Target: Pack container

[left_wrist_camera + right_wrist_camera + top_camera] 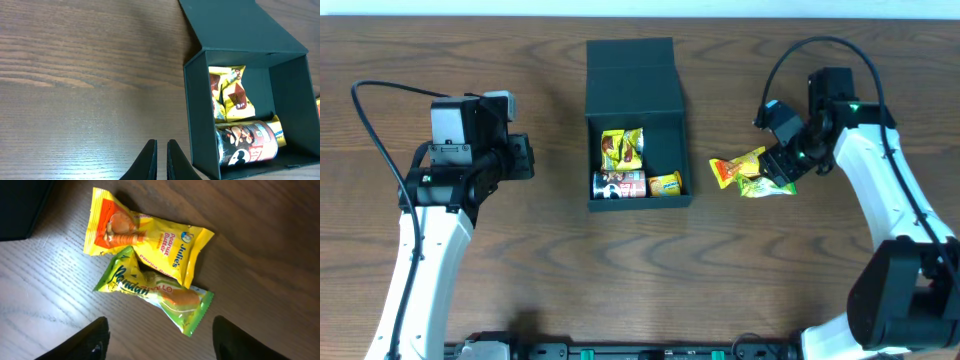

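Hovering over two snack packets, the right fingers (95, 342) stand spread wide and grasp nothing. A green pandan packet (160, 292) lies on the wooden tabletop (260, 240) just ahead of the fingertips, its lower end reaching into the gap between them. A yellow peanut-butter packet (150, 235) lies beyond it. The two touch and partly overlap; which one is on top is hard to tell.

The container (638, 203), a dark teal box with its lid flap folded back, sits well off to one side of these fingers. Inside it lie two yellow packets (230, 92), a snack can (247, 142) and a small yellow packet (666, 184).

The left fingers (149, 160) are clenched almost together, empty, above bare wood, with the container's wall just beside them.

Likely risks: because the packets overlap, closing here could drag both up, or pinch only a slick film edge that slips free on the way across. Nothing steadies the container, so a packet or finger catching its wall could shove it. The box is already partly filled, so a crooked drop might rest on the rim.
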`<control>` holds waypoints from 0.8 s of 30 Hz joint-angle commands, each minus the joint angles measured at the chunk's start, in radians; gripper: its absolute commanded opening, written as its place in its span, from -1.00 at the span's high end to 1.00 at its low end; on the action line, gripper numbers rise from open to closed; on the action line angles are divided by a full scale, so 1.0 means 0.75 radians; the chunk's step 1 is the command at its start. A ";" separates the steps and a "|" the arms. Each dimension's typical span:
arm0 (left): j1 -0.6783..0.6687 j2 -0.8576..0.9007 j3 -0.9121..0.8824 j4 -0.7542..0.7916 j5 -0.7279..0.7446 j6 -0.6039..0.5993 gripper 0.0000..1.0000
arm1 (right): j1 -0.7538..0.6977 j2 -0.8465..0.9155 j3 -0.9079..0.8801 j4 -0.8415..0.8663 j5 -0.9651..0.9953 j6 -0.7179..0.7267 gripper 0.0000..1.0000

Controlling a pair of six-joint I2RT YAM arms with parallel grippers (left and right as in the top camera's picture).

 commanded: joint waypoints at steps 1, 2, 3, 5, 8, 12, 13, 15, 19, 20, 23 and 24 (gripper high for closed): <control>0.006 0.007 0.008 -0.003 -0.005 0.027 0.81 | 0.008 0.012 -0.082 0.040 -0.021 -0.043 -0.30; 0.006 0.012 0.008 -0.003 -0.005 0.027 0.81 | 0.009 0.012 -0.104 0.064 -0.021 -0.042 -0.29; 0.006 0.017 0.008 -0.003 -0.005 0.027 0.81 | 0.009 0.012 -0.122 0.084 -0.021 -0.042 -0.29; 0.006 0.030 0.008 -0.003 -0.005 0.027 0.81 | 0.009 0.012 -0.153 0.120 -0.021 -0.043 -0.29; 0.006 0.051 0.008 -0.003 -0.005 0.027 0.82 | 0.007 0.012 -0.181 0.174 -0.011 -0.046 -0.33; 0.006 0.057 0.008 0.002 -0.004 0.027 0.83 | 0.007 0.012 -0.247 0.270 -0.011 -0.108 -0.31; 0.006 0.056 0.008 0.004 -0.004 0.027 0.83 | 0.007 0.012 -0.270 0.300 -0.011 -0.108 -0.30; 0.006 0.056 0.008 0.004 -0.004 0.027 0.78 | 0.007 0.012 -0.321 0.365 -0.009 -0.108 -0.31; 0.006 0.056 0.008 0.004 -0.003 0.027 0.61 | 0.007 0.012 -0.371 0.422 -0.006 -0.109 -0.22; 0.006 0.056 0.008 0.005 -0.003 0.026 0.54 | 0.007 0.012 -0.372 0.427 -0.006 -0.113 -0.18; 0.006 0.056 0.008 0.010 0.006 0.022 0.32 | 0.007 0.012 -0.373 0.451 -0.007 -0.112 0.03; 0.006 0.056 0.008 0.011 0.006 0.017 0.31 | 0.007 0.012 -0.373 0.452 -0.007 -0.112 0.10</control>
